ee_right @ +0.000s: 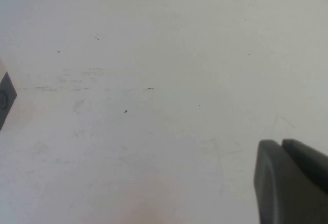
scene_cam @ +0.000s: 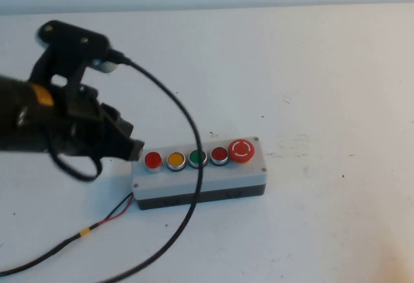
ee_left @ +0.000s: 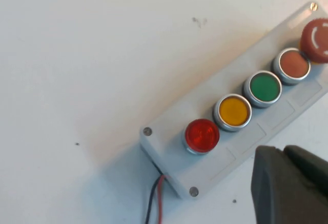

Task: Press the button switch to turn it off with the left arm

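A grey box point(scene_cam: 200, 181) lies on the white table with a row of buttons. The bright-red button switch point(scene_cam: 153, 160) with a silver ring is at the row's left end; it also shows in the left wrist view point(ee_left: 202, 135). My left gripper point(scene_cam: 132, 148) is shut and empty. It hangs just left of the button switch and a little above the box, apart from it; its fingers point(ee_left: 287, 183) show in the left wrist view. My right gripper point(ee_right: 287, 178) is shut and empty over bare table; it is outside the high view.
Right of the button switch stand a yellow button point(scene_cam: 176, 160), a green button point(scene_cam: 197, 158), a darker red button point(scene_cam: 219, 155) and a large red mushroom button point(scene_cam: 242, 151). A black cable point(scene_cam: 187, 212) loops over the box. Red and black wires point(scene_cam: 113, 215) leave the box's left end.
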Controlling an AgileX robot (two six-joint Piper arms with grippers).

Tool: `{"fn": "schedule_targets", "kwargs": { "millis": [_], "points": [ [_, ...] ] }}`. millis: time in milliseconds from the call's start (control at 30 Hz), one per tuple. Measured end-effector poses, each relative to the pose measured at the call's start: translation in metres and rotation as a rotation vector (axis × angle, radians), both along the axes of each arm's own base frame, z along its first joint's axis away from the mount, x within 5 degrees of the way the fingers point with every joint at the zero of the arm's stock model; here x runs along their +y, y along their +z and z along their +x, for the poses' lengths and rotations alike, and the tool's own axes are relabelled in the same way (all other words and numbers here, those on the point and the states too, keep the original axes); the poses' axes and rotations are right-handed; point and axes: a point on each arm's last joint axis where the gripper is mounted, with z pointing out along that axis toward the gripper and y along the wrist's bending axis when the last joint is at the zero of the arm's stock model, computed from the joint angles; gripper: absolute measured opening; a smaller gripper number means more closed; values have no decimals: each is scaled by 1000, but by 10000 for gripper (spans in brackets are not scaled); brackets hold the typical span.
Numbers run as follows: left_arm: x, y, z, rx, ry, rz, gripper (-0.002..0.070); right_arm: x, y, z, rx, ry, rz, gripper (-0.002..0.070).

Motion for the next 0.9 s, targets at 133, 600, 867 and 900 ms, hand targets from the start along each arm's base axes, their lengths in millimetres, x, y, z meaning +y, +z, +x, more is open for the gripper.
{"fn": "schedule_targets", "kwargs": {
  "millis": [133,600,867,900],
  "points": [
    [23,-5,-44,-166,41,-78,-3,0,0,0,0,0,0,-16],
    [58,-41,-109,-355,91,-162,-3,0,0,0,0,0,0,-16],
    [65,-62,-116,-528,127,-224,-3,0,0,0,0,0,0,-16],
    [67,-66,-118,-595,134,-243,-3,0,0,0,0,0,0,-16]
  ]
}}
